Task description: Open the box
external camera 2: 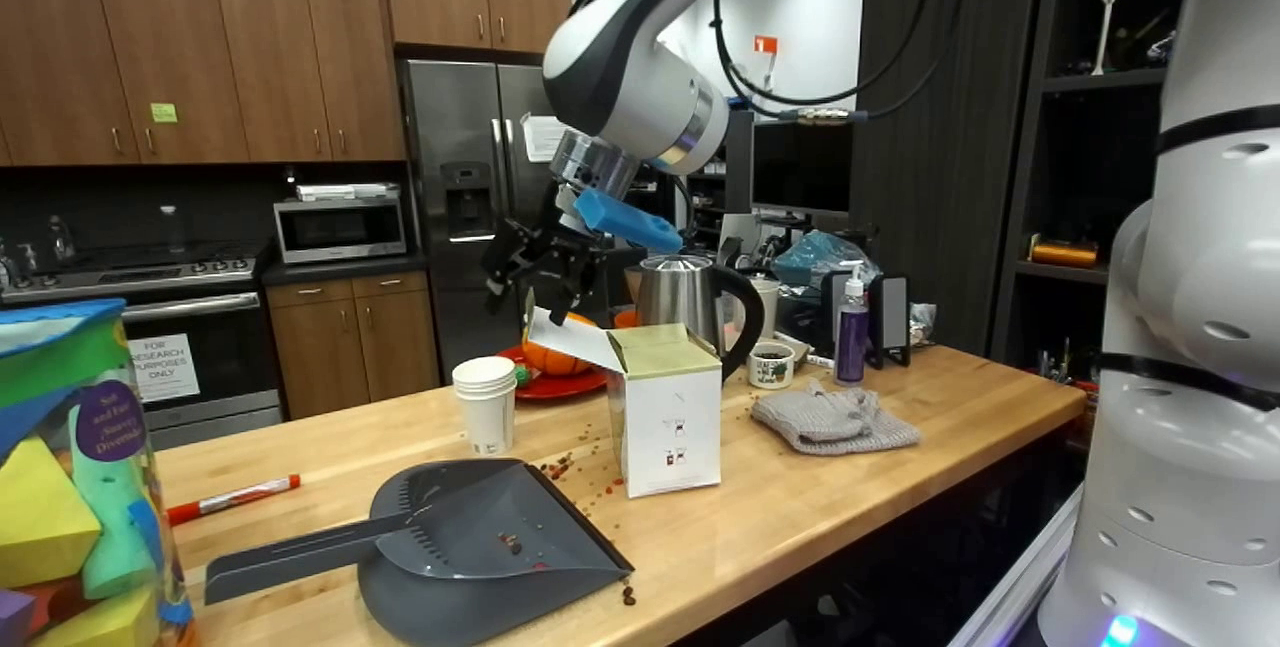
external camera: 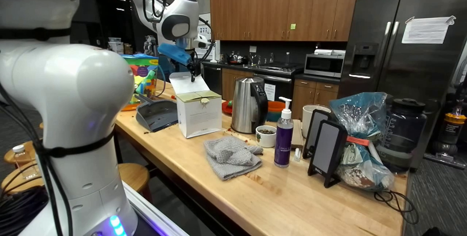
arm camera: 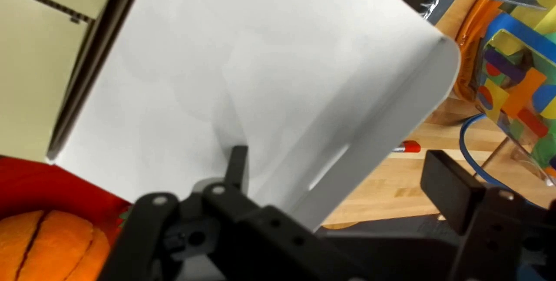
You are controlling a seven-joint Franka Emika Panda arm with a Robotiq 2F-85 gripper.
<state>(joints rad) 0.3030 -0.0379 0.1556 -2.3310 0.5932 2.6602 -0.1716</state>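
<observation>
- Holds fingers [arm camera: 451, 190] wide apart, with one over the inner face of the white lid flap [arm camera: 260, 68] and one past its edge; cannot tell whether touching.
- Just below, has white cardboard box [external camera: 200, 117] upright on wooden countertop [external camera: 277, 199], with flap tilted up and green panels [external camera 2: 668, 351] across its top.
- Near box, has gray dustpan [external camera 2: 470, 567] and steel electric kettle [external camera: 242, 108].
- Far behind, shows microwave [external camera: 323, 65] and refrigerator [external camera: 412, 72].

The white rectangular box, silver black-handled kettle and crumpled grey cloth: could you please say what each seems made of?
The box looks like thin, smooth cardboard, given its creased white flap. The kettle is probably mainly satin metal, judging by its soft sheen. The cloth seems matte textile, with coarse knitted texture; fibre unclear.
</observation>
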